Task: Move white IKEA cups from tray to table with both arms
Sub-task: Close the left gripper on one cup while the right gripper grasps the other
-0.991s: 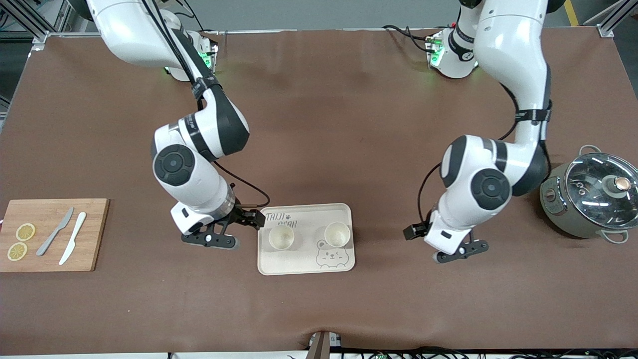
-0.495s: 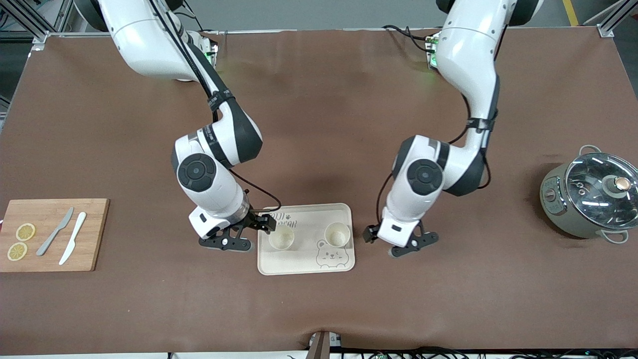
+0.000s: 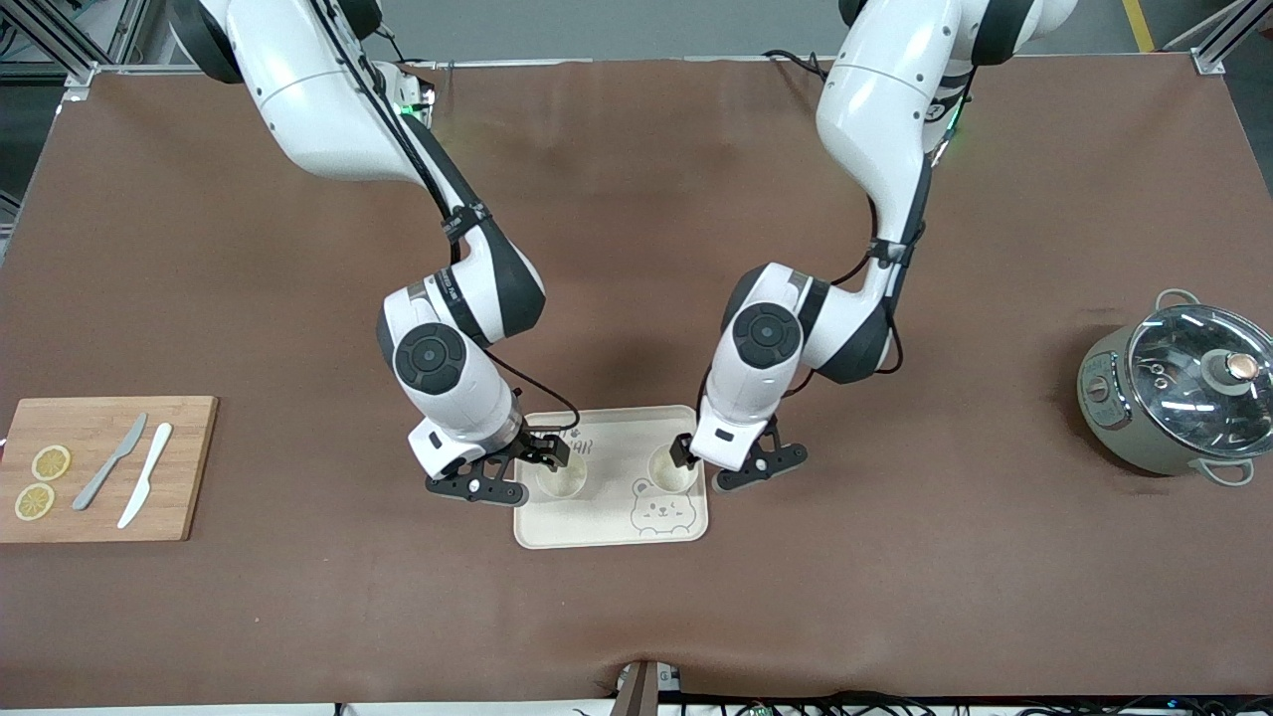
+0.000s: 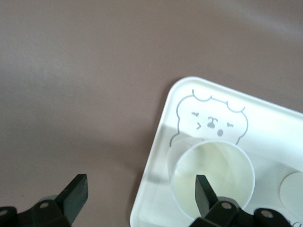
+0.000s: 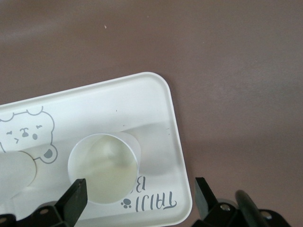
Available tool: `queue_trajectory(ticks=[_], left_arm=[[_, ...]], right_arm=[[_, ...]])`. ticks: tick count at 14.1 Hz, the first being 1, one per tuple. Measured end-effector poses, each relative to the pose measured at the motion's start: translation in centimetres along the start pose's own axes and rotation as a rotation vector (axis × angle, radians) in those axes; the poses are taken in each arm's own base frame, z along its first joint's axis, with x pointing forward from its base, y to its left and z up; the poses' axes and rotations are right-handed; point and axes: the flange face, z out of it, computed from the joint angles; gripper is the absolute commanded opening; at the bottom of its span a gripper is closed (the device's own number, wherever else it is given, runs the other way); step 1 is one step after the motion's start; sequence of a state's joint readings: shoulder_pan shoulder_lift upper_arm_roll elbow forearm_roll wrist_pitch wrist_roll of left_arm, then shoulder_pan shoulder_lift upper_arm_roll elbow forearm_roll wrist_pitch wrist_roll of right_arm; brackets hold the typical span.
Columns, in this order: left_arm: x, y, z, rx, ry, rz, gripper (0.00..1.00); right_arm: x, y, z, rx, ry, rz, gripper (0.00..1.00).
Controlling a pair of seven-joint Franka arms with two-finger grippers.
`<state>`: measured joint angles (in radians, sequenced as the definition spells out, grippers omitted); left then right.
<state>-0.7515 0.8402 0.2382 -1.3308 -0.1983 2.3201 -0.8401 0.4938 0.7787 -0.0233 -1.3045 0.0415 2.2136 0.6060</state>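
Observation:
Two cream-white cups stand upright on the bear-printed tray [image 3: 609,527]. One cup [image 3: 563,478] is toward the right arm's end, the other cup [image 3: 672,467] toward the left arm's end. My right gripper [image 3: 482,489] is open over the tray's edge. In the right wrist view my right gripper [image 5: 139,196] has one finger by its cup [image 5: 104,172] and one off the tray [image 5: 174,123]. My left gripper [image 3: 758,469] is open over the tray's other edge. In the left wrist view my left gripper [image 4: 140,196] has one finger over its cup [image 4: 213,175] and one off the tray [image 4: 156,156].
A wooden cutting board [image 3: 189,467] with two lemon slices, a grey knife and a white knife lies at the right arm's end. A grey pot [image 3: 1179,388] with a glass lid stands at the left arm's end.
Both arms have swung in from the two ends toward the tray. Each open gripper now hangs at a tray edge beside a cup. The cups have not moved.

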Motion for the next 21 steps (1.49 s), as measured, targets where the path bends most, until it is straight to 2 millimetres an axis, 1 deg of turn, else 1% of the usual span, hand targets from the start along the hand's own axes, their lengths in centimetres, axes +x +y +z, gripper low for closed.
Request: queue_trajectory(ticks=[5,10,11,12,13,14,16,17,18,19,20,21], left_arm=[[-1.7,0.9,1.0,0.008,-0.008,0.021,1.00],[-2.7,1.3,1.8,0.017,-0.014,0.035,1.00],[-2.8,1.4,1.8,0.017,-0.015,0.036,0.89],[-2.8,1.4,1.8,0.017,-0.015,0.036,0.83],[-2.9,1.4,1.8,0.017,-0.015,0.037,0.75],[-2.9,1.4,1.8,0.017,-0.015,0.038,0.65],[-3.0,1.5,1.8,0.017,-0.015,0.038,0.41],[-3.0,1.4,1.9,0.018,-0.015,0.038,0.27],[-3.0,1.4,1.9,0.018,-0.016,0.038,0.10],[-3.0,1.4,2.0,0.019,-0.016,0.038,0.00],[-3.0,1.4,2.0,0.020,-0.016,0.039,0.00],[-3.0,1.4,2.0,0.021,-0.015,0.040,0.00]], right_arm=[[-0.4,0.1,3.5,-0.012,-0.010,-0.003,1.00],[-1.1,-0.3,7.6,0.007,0.018,-0.014,1.00],[-1.3,-0.4,8.4,0.010,0.022,-0.017,1.00],[-1.4,-0.6,8.7,0.014,0.028,-0.019,1.00],[-1.4,-0.8,8.6,0.017,0.032,-0.021,1.00],[-1.4,-0.8,8.6,0.017,0.032,-0.022,1.00],[-1.4,-0.7,8.6,0.017,0.033,-0.021,1.00],[-1.3,-0.7,8.6,0.016,0.033,-0.021,1.00],[-1.3,-0.7,8.6,0.016,0.034,-0.020,0.99],[-1.2,-0.6,8.6,0.015,0.035,-0.020,0.98],[-1.2,-0.6,8.5,0.014,0.036,-0.019,0.90],[-1.1,-0.5,8.5,0.014,0.037,-0.018,0.78]])
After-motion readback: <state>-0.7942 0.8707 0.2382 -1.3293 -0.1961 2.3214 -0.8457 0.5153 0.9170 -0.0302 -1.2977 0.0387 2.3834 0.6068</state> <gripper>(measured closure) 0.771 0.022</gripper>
